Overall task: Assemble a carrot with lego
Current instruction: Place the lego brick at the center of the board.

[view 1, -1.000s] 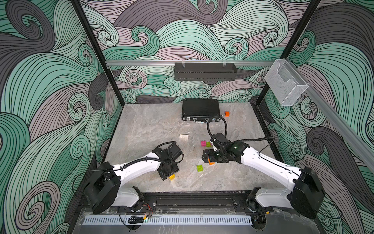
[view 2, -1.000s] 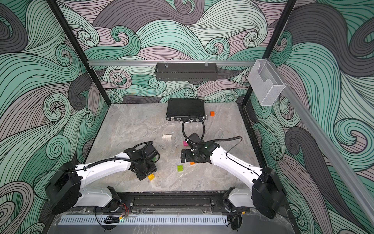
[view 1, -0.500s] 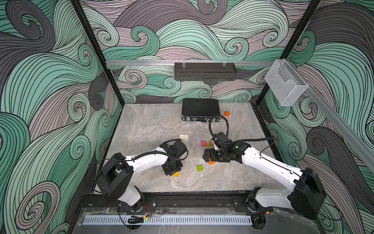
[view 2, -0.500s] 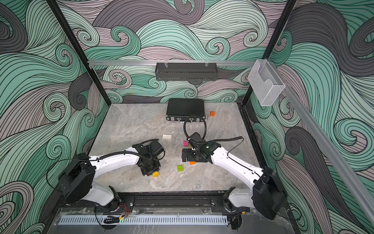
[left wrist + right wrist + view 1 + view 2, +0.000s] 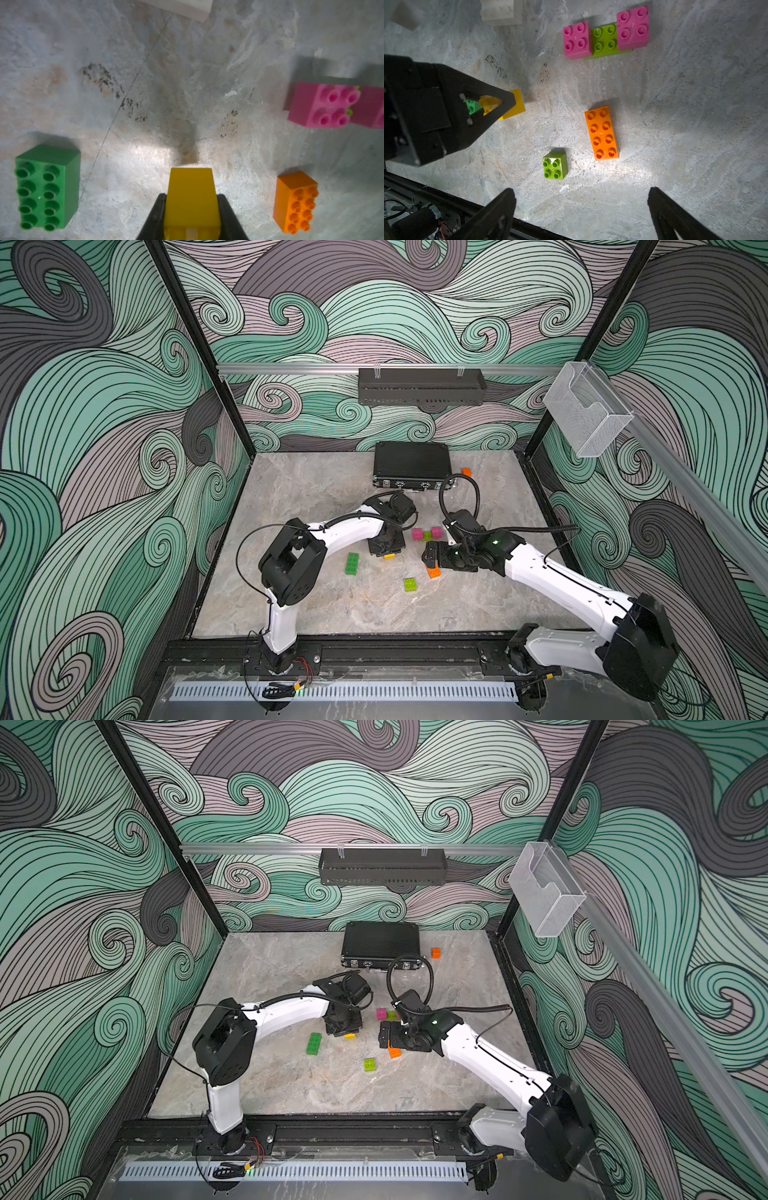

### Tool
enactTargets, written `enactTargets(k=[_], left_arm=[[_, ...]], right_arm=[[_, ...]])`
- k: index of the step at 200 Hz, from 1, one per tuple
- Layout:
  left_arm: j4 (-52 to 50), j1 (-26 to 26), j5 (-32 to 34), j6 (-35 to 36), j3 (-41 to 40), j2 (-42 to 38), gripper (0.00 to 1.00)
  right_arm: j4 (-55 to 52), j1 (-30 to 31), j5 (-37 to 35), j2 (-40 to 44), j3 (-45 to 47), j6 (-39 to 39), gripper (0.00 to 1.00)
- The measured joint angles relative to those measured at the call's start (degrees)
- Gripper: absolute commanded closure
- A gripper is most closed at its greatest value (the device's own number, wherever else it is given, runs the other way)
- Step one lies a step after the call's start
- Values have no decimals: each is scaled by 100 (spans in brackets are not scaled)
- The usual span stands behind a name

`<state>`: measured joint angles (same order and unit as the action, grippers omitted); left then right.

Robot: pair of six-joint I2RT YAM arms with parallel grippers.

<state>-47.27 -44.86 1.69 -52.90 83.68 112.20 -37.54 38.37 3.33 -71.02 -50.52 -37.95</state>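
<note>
Your left jaws clamp the yellow brick (image 5: 191, 197), right jaws gape; next, set it down on the table left of the orange brick (image 5: 601, 133) and let go

Soft, even light is filling both top views. In the wrist views, glaring pools are washing out the table (image 5: 623, 170), corners are dimming, edges blurring.

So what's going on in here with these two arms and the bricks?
The left gripper is shut on a yellow brick. The right gripper hangs open by the orange brick. Two pink bricks flank a lime brick; a dark green brick, a small lime brick and a white brick lie loose. Assembly has barely begun.
</note>
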Motion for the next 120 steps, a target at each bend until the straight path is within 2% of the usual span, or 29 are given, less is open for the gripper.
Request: enactTargets(k=[57,95,120], left_arm=[[-70,11,-195,490,140,323,91],[-96,4,-236,623,170,350,59],[-114,-31,-236,638,168,385,51]], right_arm=[[0,-70,4,-15,55,-22,1],[2,-72,9,-166,55,-22,0],[4,-72,9,-188,55,-22,0]])
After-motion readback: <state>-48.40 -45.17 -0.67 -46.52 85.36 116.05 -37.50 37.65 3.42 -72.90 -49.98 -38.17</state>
